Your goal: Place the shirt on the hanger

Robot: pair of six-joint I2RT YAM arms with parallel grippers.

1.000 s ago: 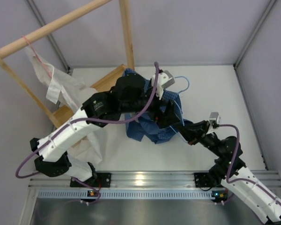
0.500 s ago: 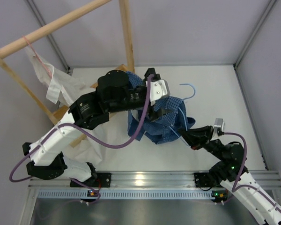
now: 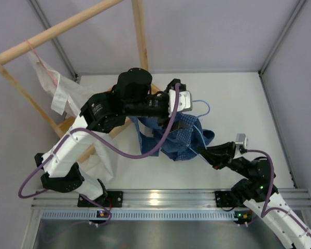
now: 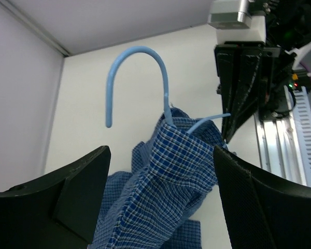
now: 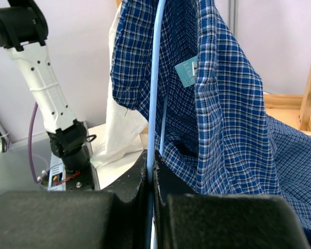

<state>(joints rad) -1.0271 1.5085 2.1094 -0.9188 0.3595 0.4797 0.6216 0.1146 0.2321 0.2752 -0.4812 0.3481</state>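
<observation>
The blue checked shirt (image 3: 171,139) hangs bunched over the light-blue wire hanger (image 3: 203,108), whose hook sticks out at the top. In the left wrist view the hook (image 4: 137,62) rises above the shirt (image 4: 171,192). My left gripper (image 4: 163,153) is open, its fingers wide apart either side of the draped cloth; from above it (image 3: 185,120) is over the shirt. My right gripper (image 5: 151,158) is shut on the hanger's wire (image 5: 154,78), with the shirt (image 5: 228,104) hanging to its left. From above it (image 3: 199,150) is at the shirt's right edge.
A wooden rack (image 3: 140,36) stands at the back left. A white garment (image 3: 62,93) on a pinkish-red hanger (image 3: 41,62) hangs from it and trails onto the table. The aluminium rail (image 3: 160,199) runs along the near edge.
My left arm has lifted and swung its wrist toward the hanger's hook. The shirt's far part has come down toward the near side, and it hangs bunched. My right gripper has pulled back a little, still clamped on the wire.
</observation>
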